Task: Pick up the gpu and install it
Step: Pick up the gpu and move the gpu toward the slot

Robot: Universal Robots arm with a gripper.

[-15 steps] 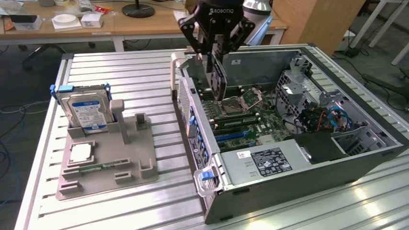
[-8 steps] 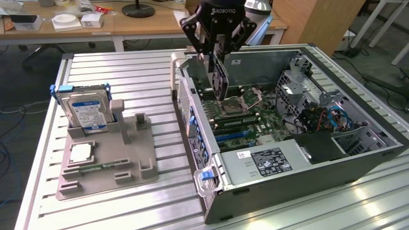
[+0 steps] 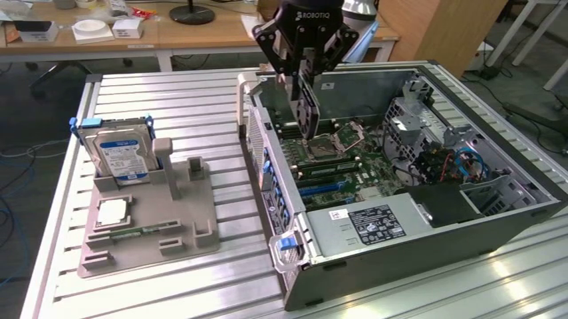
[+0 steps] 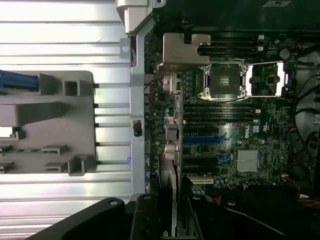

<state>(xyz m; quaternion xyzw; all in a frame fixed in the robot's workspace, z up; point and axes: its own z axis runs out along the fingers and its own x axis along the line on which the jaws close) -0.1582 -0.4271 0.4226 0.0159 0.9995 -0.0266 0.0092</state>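
Exterior view, near to far. Slatted aluminium surface (image 3: 177,292) carrying, toward the exterior view's left, a grey moulded fixture (image 3: 191,232) with a blue-labelled hard drive (image 3: 120,156) standing upright in it. Toward the right lies an open computer case (image 3: 497,226), exposing its power supply (image 3: 368,222) and motherboard (image 3: 355,166). Above the case, the pincer (image 3: 304,70) is clamped on the gpu (image 3: 308,109), a thin, flat, dark card hanging upright over the motherboard beside the processor socket (image 3: 342,136). It does not touch the board. Behind are wooden desks (image 3: 204,36) with white boxes (image 3: 93,30).
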